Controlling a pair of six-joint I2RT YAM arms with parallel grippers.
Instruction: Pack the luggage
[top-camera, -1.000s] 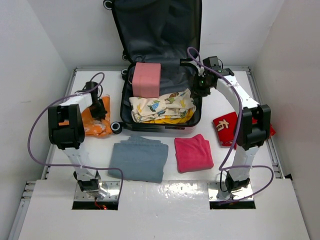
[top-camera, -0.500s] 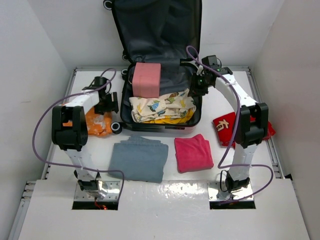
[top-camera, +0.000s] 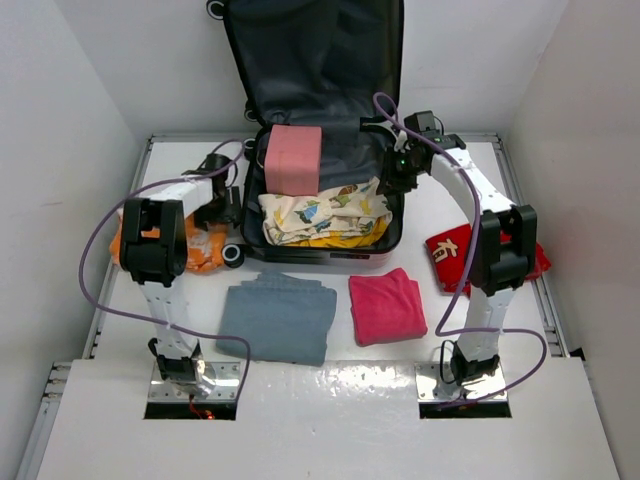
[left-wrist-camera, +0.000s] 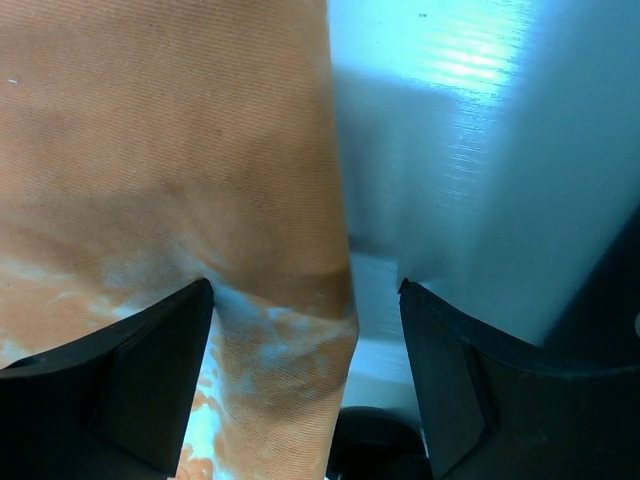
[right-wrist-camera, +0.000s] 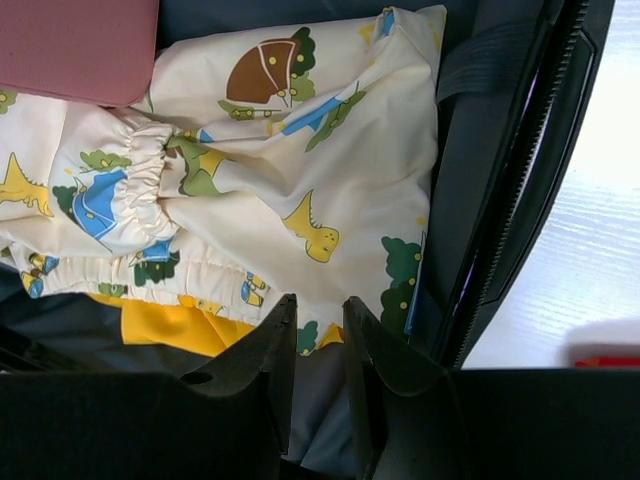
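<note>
The luggage (top-camera: 320, 70) lies open at the back of the table with its lid upright. In its base are a pink box (top-camera: 293, 160), a dinosaur-print cloth (top-camera: 325, 212) and a yellow cloth (top-camera: 350, 240). My left gripper (top-camera: 225, 208) hangs open beside the luggage's left wall. In the left wrist view its jaws (left-wrist-camera: 305, 290) stand wide over the edge of an orange cloth (left-wrist-camera: 170, 150), holding nothing. My right gripper (top-camera: 392, 183) is inside the luggage's right rim (right-wrist-camera: 520, 180). Its jaws (right-wrist-camera: 318, 300) are narrowly apart above the dinosaur-print cloth (right-wrist-camera: 300, 130), with nothing between them.
The orange cloth (top-camera: 197, 248) lies left of the luggage, by a wheel (top-camera: 233, 256). In front of the luggage lie a folded grey-blue cloth (top-camera: 278, 318) and a pink towel (top-camera: 387, 306). A red item with white print (top-camera: 448, 255) sits under the right arm.
My left gripper has gone from shut to open, letting go of the orange cloth, and has shifted right toward the luggage. The right arm has barely moved.
</note>
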